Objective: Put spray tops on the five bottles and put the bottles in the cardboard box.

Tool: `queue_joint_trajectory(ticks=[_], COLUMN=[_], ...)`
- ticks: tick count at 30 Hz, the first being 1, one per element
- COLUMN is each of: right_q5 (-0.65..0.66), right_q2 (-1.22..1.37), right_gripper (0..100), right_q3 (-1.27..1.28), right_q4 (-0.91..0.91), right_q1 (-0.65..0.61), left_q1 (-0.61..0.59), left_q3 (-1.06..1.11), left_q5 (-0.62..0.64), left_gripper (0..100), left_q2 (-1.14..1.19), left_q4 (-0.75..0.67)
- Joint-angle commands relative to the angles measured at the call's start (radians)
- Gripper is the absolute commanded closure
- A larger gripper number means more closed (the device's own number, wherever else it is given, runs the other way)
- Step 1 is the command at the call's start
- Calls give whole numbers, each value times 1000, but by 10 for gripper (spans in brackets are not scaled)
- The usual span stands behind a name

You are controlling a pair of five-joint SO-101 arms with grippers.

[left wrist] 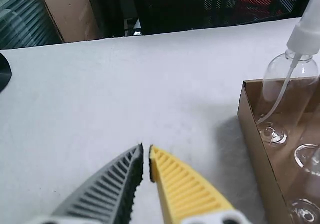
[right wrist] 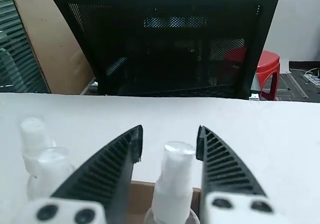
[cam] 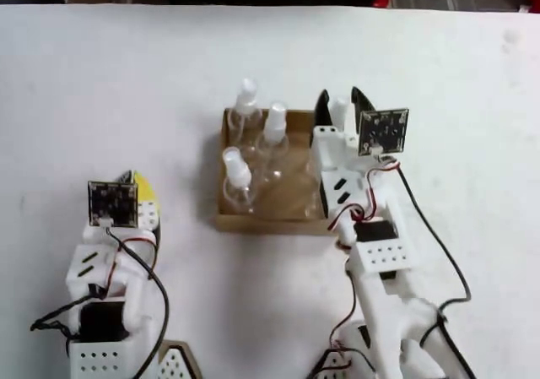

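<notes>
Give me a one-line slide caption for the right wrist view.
Open right gripper straddles a fitted spray top, with the cardboard box beneath.

Two white plastic arms (cam: 380,257), black and red cables (cam: 156,288), square black camera boards (cam: 112,203), left gripper (left wrist: 146,165) ribbed grey and yellow, right gripper (right wrist: 167,145) ribbed black

Four spray-topped bottles (cam: 275,126), one cardboard box (cam: 270,221), two claws (left wrist: 146,166) (right wrist: 169,131).

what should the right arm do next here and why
Probably lift the right gripper straight up. Its jaws stand open either side of a spray-topped bottle that seems to stand in the cardboard box, so it looks placed, and rising straight should avoid knocking it.
</notes>
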Motion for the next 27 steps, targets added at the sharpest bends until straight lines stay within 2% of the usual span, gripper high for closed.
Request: queue_joint_trajectory(ticks=[1, 14, 17, 23, 27], right_q5=[-12, -12, -14, -3, 60], right_q2=[-93, -140, -206, -222, -139], right_gripper=[851, 851, 851, 848, 848], right_q3=[-14, -97, -216, -555, -730], right_q4=[68, 111, 309, 845, 1044], right_q1=[1, 33, 76, 245, 387], left_q1=[12, 12, 12, 12, 10], left_q3=[-8, -8, -8, -6, -5], left_q5=[-11, -11, -11, -11, -11], left_gripper=[976, 976, 976, 976, 976], left_q2=[-10, -10, -10, -10, -10], left_q4=[-34, -34, -34, -32, -32])
